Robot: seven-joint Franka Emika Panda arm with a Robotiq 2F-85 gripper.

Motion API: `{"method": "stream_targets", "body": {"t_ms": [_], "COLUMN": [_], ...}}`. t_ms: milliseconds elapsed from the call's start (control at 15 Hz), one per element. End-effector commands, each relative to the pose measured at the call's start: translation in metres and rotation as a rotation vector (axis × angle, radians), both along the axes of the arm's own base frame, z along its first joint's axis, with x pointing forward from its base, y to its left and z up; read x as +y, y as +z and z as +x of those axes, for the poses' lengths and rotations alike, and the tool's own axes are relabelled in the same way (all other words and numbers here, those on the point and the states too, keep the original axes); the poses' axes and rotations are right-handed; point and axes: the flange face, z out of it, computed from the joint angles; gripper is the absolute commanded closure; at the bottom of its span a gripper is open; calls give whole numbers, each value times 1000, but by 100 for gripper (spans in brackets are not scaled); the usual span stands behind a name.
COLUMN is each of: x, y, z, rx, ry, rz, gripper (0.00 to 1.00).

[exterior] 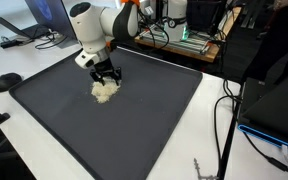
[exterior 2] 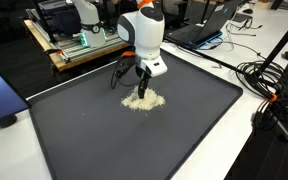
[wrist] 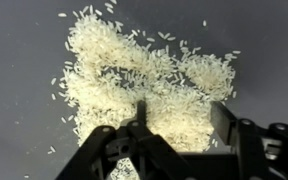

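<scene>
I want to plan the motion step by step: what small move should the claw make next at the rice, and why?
Probably close the claw on the rice. Its jaws stand open in the rice pile, and the grains lie loose on the dark mat.

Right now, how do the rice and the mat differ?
Rice is whitish; mat is dark grey. Rice is a small loose heap of grains; mat is one broad flat sheet. Rice sits right at the pincer; mat stretches far beyond it.
</scene>
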Motion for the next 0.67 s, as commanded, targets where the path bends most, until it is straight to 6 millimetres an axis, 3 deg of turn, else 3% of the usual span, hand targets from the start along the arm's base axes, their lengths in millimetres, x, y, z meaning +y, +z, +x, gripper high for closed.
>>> {"method": "stream_targets", "body": {"t_ms": [0,333,600], "x": [-1,1,5], "y": [-1,3,3], "z": [5,6,5], "rx": [39,51,63], "ry": [13,17,20], "rz": [43,65,78], "gripper": [62,97,100]}}
